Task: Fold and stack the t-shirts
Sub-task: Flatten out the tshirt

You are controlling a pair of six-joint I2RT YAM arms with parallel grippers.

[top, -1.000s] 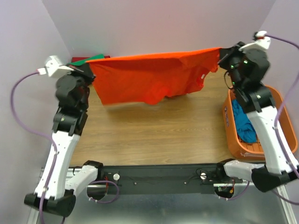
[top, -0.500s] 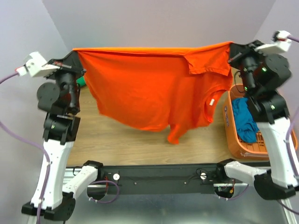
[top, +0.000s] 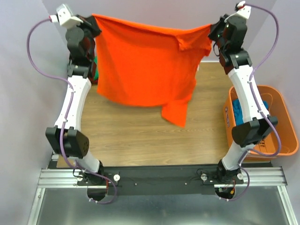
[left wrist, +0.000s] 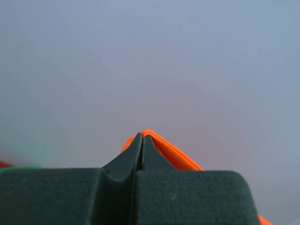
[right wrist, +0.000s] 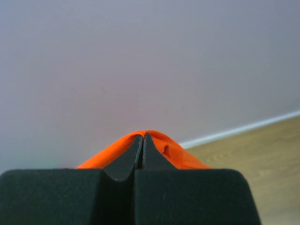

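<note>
Left fingers [left wrist: 126, 158] and right fingers [right wrist: 126, 161], fully closed, are pinching top corners of the orange t-shirt [top: 140, 61]; lowering both evenly and taut should be laying it flat on the worktop [top: 140, 136].

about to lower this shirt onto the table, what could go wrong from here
The left gripper and right gripper each pinch just a thin edge of the orange t-shirt, which is stretched between them. More pull apart could slip it free.
A sleeve is folded over by the right gripper and a flap hangs lower, so it may land creased on the table.
Green cloth beside the left arm could get dragged.
</note>
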